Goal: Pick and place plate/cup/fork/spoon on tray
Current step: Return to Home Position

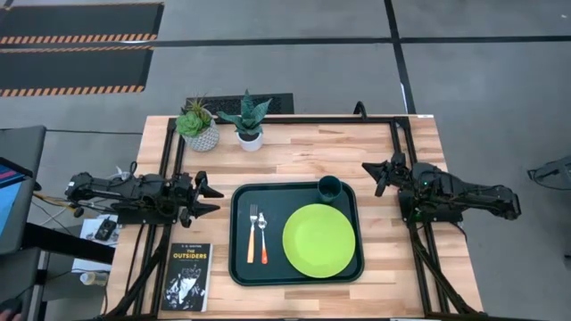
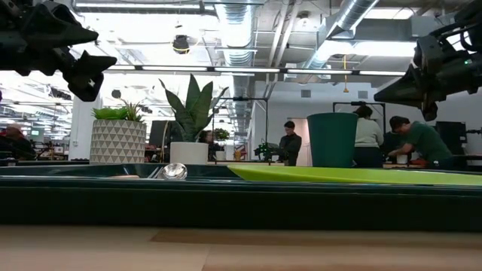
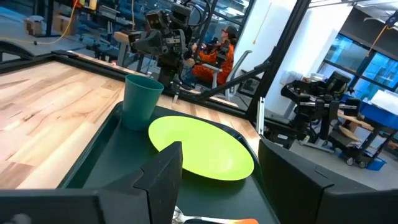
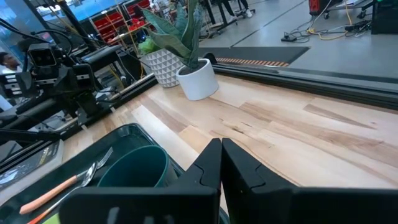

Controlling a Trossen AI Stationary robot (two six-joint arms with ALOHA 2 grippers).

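The dark green tray (image 1: 241, 201) lies on the middle of the table. On it lie the lime-green plate (image 1: 318, 239) at the right, the teal cup (image 1: 329, 187) standing at the far right corner, and the fork (image 1: 252, 234) and the spoon (image 1: 263, 239) side by side at the left. My left gripper (image 1: 212, 199) is open and empty, level above the table just left of the tray; its wrist view (image 3: 217, 155) looks across the plate (image 3: 202, 146) to the cup (image 3: 142, 99). My right gripper (image 1: 375, 176) is shut and empty, just right of the tray's far right corner, also seen in its wrist view (image 4: 221, 155).
Two potted plants (image 1: 198, 125) (image 1: 250, 120) stand at the table's far edge, left of centre. A black book (image 1: 187, 276) lies at the near edge, left of the tray. Black frame rails run along both table sides. People stand in the room beyond (image 2: 410, 139).
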